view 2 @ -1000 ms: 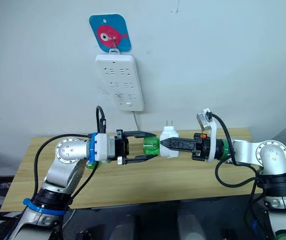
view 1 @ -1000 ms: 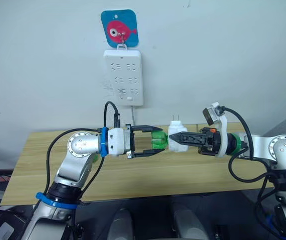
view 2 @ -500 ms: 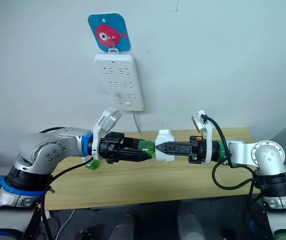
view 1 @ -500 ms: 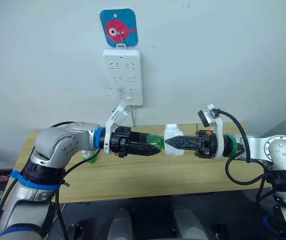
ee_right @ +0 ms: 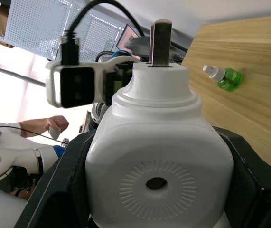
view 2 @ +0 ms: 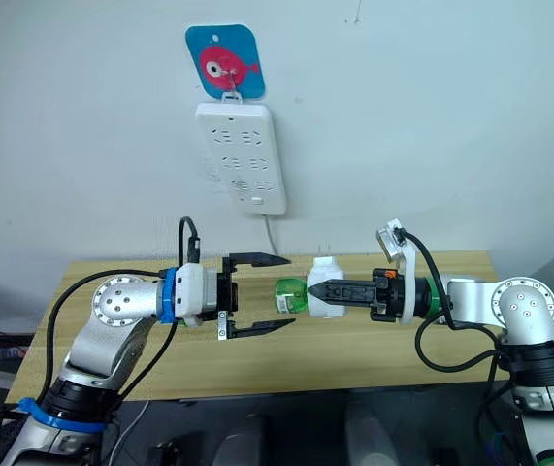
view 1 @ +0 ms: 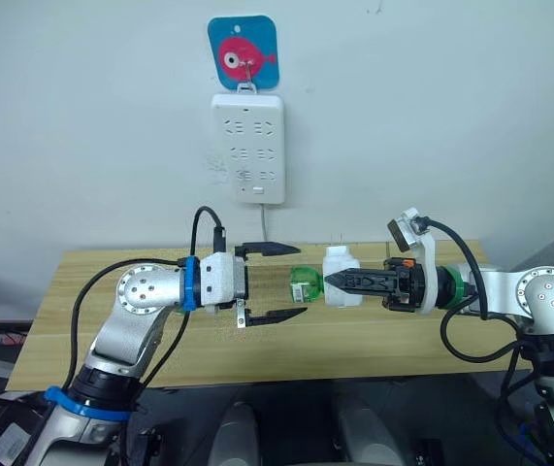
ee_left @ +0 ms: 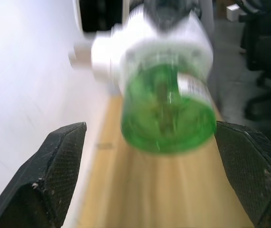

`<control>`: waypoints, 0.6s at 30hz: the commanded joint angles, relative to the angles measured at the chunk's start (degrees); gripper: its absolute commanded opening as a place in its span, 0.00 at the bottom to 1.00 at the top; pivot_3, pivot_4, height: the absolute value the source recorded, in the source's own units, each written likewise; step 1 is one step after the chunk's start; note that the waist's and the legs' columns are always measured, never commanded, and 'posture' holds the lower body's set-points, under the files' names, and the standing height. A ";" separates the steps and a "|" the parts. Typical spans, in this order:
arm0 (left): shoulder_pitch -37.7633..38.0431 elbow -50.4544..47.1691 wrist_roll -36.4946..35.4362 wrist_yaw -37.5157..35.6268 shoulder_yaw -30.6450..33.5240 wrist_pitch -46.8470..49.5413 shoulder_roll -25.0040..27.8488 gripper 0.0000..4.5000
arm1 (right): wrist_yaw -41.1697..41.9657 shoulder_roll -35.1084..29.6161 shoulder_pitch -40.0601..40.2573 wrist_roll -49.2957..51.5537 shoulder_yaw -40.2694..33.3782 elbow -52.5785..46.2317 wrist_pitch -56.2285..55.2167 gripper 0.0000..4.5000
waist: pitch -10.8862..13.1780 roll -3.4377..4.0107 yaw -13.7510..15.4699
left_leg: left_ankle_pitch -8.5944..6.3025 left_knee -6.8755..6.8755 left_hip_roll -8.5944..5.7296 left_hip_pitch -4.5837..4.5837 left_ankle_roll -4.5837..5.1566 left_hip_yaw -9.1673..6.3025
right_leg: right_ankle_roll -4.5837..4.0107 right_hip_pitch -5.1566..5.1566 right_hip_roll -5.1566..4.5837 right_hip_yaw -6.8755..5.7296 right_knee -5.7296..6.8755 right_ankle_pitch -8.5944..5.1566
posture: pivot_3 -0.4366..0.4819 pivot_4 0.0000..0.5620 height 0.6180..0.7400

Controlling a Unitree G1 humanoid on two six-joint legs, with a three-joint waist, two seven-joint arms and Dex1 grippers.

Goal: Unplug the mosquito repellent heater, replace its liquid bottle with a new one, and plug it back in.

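A wooden desk (view 1: 374, 340) runs along the wall, where a white power strip (view 1: 248, 146) hangs under a blue fish hook (view 1: 243, 55). Above the desk, the right gripper (view 1: 333, 282) has its fingers clamped on the white heater (view 1: 338, 277), held in mid-air with its prongs pointing at the wall. A green bottle (view 1: 305, 284) sticks out of the heater toward the left gripper (view 1: 296, 282), whose fingers are spread wide, just clear of the bottle. A spare green bottle (ee_right: 224, 77) stands on the desk.

The left gripper (ee_left: 149, 190) has its jaws spread wide on either side of a green bottle (ee_left: 167, 114) screwed into the white heater (ee_left: 149, 47), untouched, above the wooden bench (ee_left: 140, 199).
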 commanded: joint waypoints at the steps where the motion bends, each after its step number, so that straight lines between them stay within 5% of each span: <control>1: -0.02 0.06 -0.22 -0.31 0.98 -5.07 -0.98 1.00 | 1.27 -0.16 -0.49 0.66 -1.62 -1.30 0.06 0.67 | 0.00 0.00 -0.15 | 0.00 0.00 0.00 0.00 0.00 0.00 | 0.00 0.00 0.00 -0.01 0.00 0.00 | 0.36 0.36 0.88; 5: -0.55 1.73 0.09 -1.66 -0.43 -6.63 -1.22 0.96 | 1.09 -0.09 -0.53 0.84 -1.59 -1.30 0.06 0.67 | 0.00 0.00 -0.40 | 0.00 -0.01 0.01 0.00 0.00 -0.01 | 0.00 0.00 0.01 -0.02 0.02 0.00 | 0.36 0.37 0.88; 13: -1.67 0.72 -1.86 -2.87 -0.50 -3.42 -0.46 0.50 | 0.60 -0.04 -0.49 1.17 -1.57 -1.40 -0.20 0.67 | 0.01 0.01 -0.47 | 0.00 -0.02 0.02 0.01 0.01 -0.03 | 0.00 0.00 0.03 -0.04 0.02 0.00 | 0.36 0.37 0.88; 15: -2.62 -2.30 -5.29 -2.12 -0.22 6.70 1.69 0.50 | 0.67 -0.03 -0.47 1.07 -1.59 -1.46 -0.23 0.67 | 0.03 -0.01 -0.49 | 0.00 -0.02 0.02 0.01 0.01 -0.03 | 0.00 0.00 0.03 -0.04 0.03 0.00 | 0.37 0.37 0.88; 18: -7.23 -5.16 -20.38 2.75 0.92 40.12 7.92 0.50 | 1.11 -0.11 -0.52 0.70 -1.49 -1.69 0.01 0.67 | 0.18 -0.04 -0.51 | 0.00 -0.01 0.02 -0.01 0.01 -0.10 | 0.02 0.00 0.04 -0.07 0.05 -0.01 | 0.37 0.38 0.88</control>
